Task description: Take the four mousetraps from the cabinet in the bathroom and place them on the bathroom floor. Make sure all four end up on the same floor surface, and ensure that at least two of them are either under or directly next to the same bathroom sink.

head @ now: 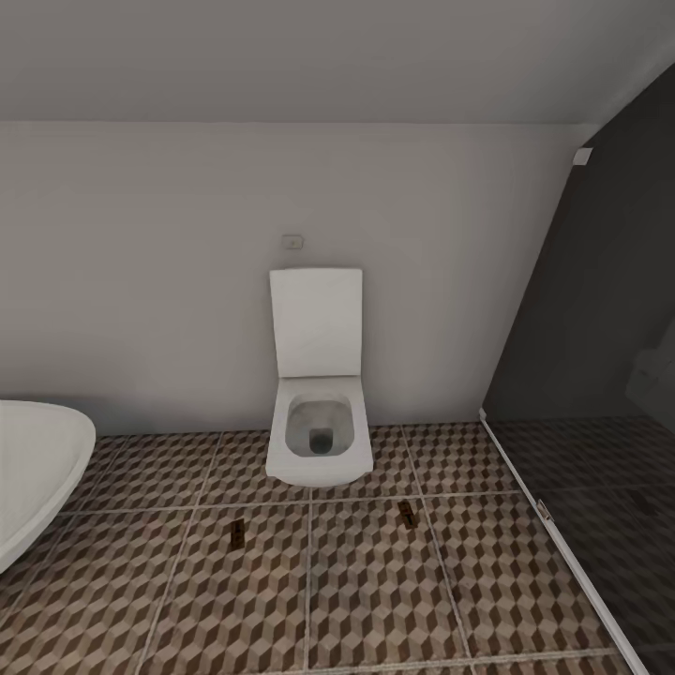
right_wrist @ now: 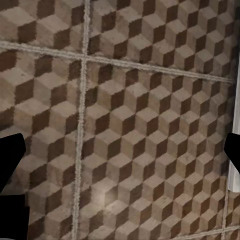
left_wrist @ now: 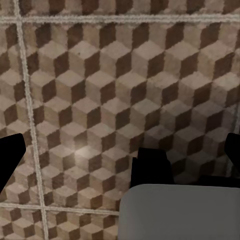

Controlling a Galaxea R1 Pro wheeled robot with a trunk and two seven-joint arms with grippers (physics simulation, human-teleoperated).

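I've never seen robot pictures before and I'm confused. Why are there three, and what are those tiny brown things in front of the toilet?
A robot with two arms took these, all at the same moment. The big picture comes from a camera on its head, looking into a bathroom: a white toilet with its lid up, the edge of a white sink, a dark shower area, and a patterned tile floor. The two small brown things are mousetraps, one left of the toilet's front and one to its right, both flat on the floor.

The other two pictures come from cameras by each hand, looking down at the tiles. The black shapes at the sides are the fingers of the left gripper and right gripper, spread open and holding nothing.
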